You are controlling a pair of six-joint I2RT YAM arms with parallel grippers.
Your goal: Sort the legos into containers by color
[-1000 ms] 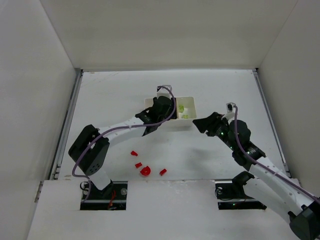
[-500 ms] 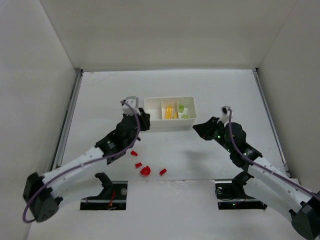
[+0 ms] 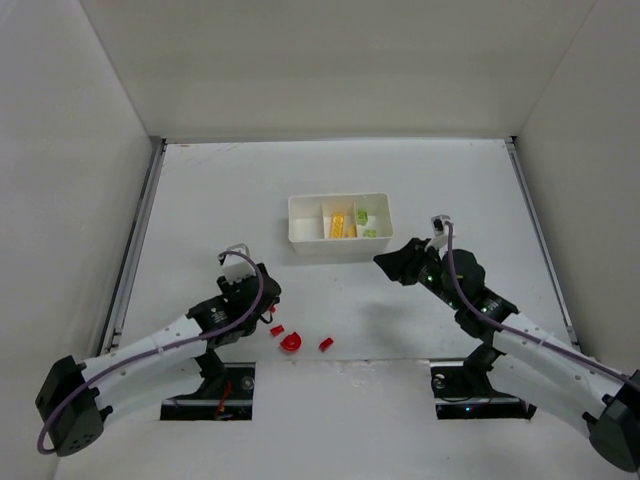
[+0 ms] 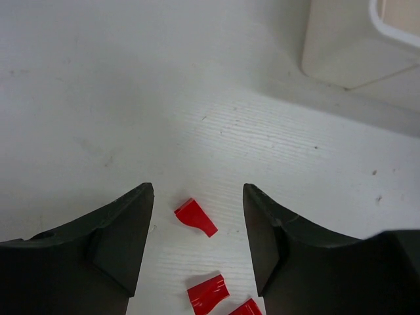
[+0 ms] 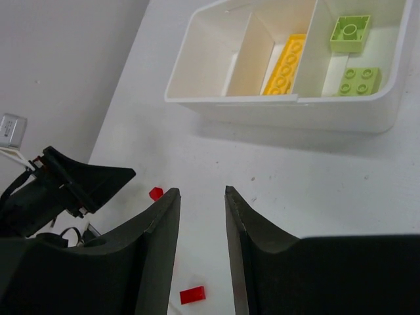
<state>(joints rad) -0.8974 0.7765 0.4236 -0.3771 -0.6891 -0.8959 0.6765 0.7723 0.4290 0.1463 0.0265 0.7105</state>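
The white three-compartment tray (image 3: 300, 238) stands mid-table. Its middle compartment holds the yellow brick (image 3: 338, 225). Its right compartment holds two light-green pieces (image 3: 367, 224). The left compartment (image 5: 216, 56) is empty. Small red bits lie near the front: two (image 3: 277, 329), a half-round (image 3: 291, 342) and another (image 3: 326, 343). My left gripper (image 3: 268, 303) is open and low over them. In the left wrist view a red bit (image 4: 195, 216) lies between its fingers (image 4: 125, 230), and two more (image 4: 209, 294) lie nearer. My right gripper (image 3: 386, 261) is open and empty, near the tray's right front corner.
White walls enclose the table on three sides. In the right wrist view the tray (image 5: 275, 108), the yellow brick (image 5: 283, 64), the green pieces (image 5: 350, 33), two red bits (image 5: 156, 193) and the left gripper (image 5: 79, 184) show.
My left arm pulled back from over the tray to the near left and now hangs over the red bits. The yellow brick now shows in the middle compartment. My right gripper shifted slightly left.
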